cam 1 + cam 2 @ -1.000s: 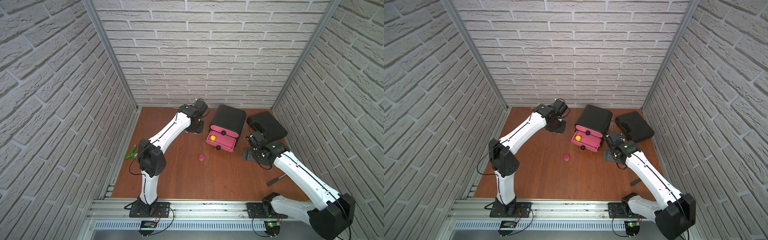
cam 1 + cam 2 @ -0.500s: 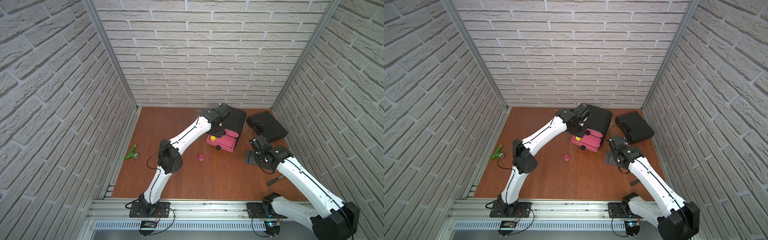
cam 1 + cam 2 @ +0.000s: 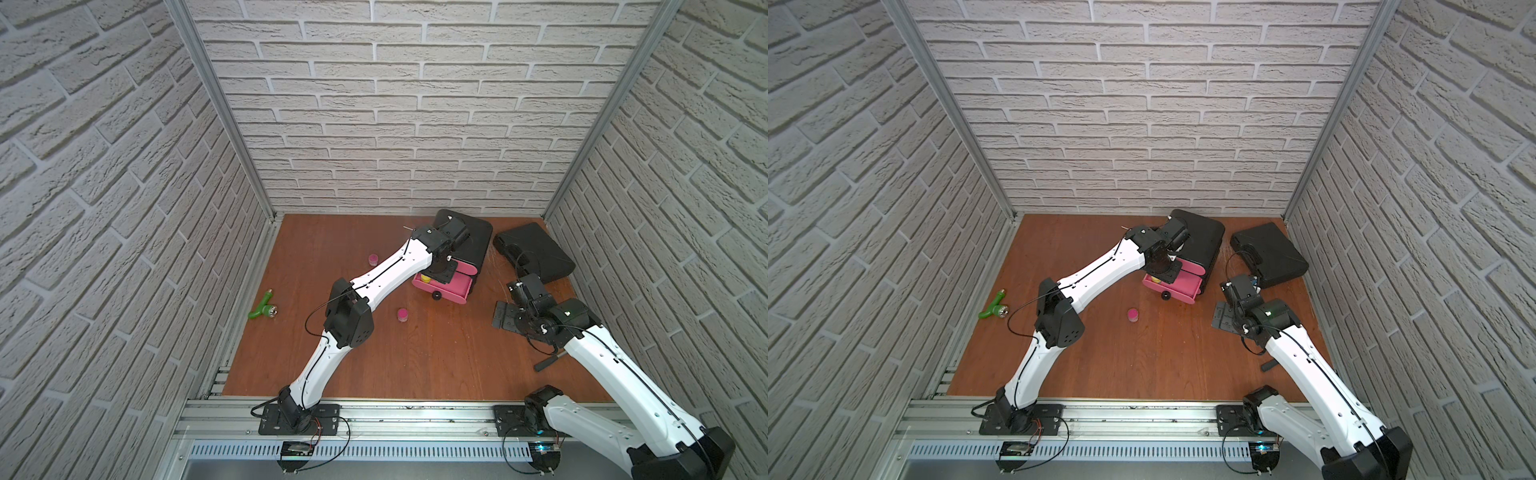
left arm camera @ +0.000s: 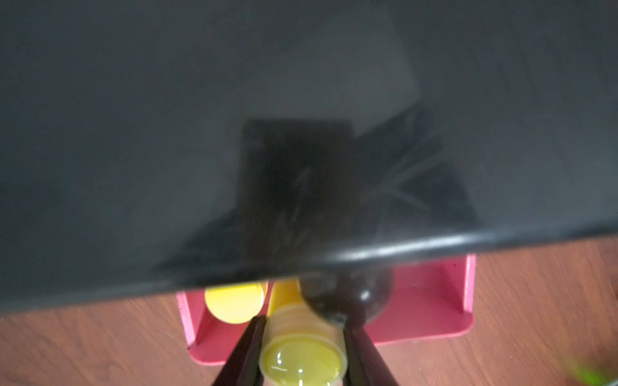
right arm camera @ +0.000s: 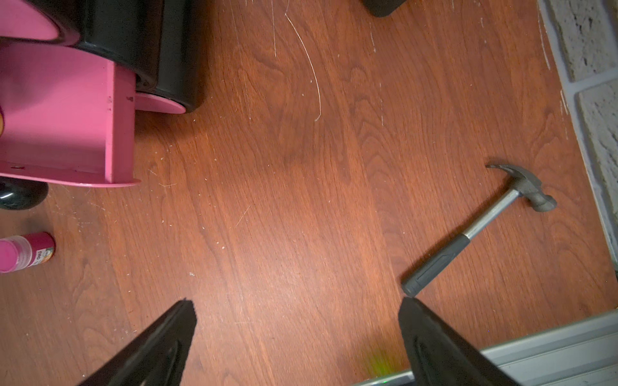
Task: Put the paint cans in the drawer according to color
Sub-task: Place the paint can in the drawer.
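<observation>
Your left claw (image 4: 302,329) has a yellow jar (image 4: 301,362) pinched between its two black fingers (image 4: 247,347), with the jar's glossy end turned toward the camera. The jar lies over the front edge of an open drawer (image 4: 424,300), a pink tray pulled out above the wooden tabletop (image 4: 83,341). Inside the tray you can see a second yellow jar (image 4: 234,302), half hidden under the cabinet's rounded lip. A round black knob (image 4: 347,297) overlaps the held jar; whether they touch is unclear. The black cabinet (image 4: 301,100) fills most of the view, blurred. A green smear (image 4: 590,377) at the edge is too blurred to identify.
</observation>
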### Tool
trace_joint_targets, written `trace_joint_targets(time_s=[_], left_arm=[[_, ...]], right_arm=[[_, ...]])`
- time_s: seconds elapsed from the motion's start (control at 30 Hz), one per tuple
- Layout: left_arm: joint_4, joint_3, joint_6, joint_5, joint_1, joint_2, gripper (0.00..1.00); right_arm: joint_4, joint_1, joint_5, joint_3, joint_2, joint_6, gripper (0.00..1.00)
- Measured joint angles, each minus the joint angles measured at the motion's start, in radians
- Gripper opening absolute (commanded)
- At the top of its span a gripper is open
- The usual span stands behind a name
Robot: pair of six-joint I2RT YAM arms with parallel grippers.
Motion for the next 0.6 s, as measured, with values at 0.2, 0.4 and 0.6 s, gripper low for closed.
trace_joint_targets(time_s=[0.2,0.4,0.6], left_arm=[[0.020,0.000,0.000,0.011,0.000,0.026,0.35],[0.030,0.000,0.002,0.017,0.000,0.040,0.47],[0.038,0.000,0.003,0.022,0.000,0.041,0.47]], right_arm=[[-0.018,0.000,-0.008,0.000,-0.018,0.002,1.00],[-0.023,0.000,-0.009,0.000,-0.041,0.002,1.00],[-0.026,0.000,-0.010,0.002,-0.051,-0.002,1.00]])
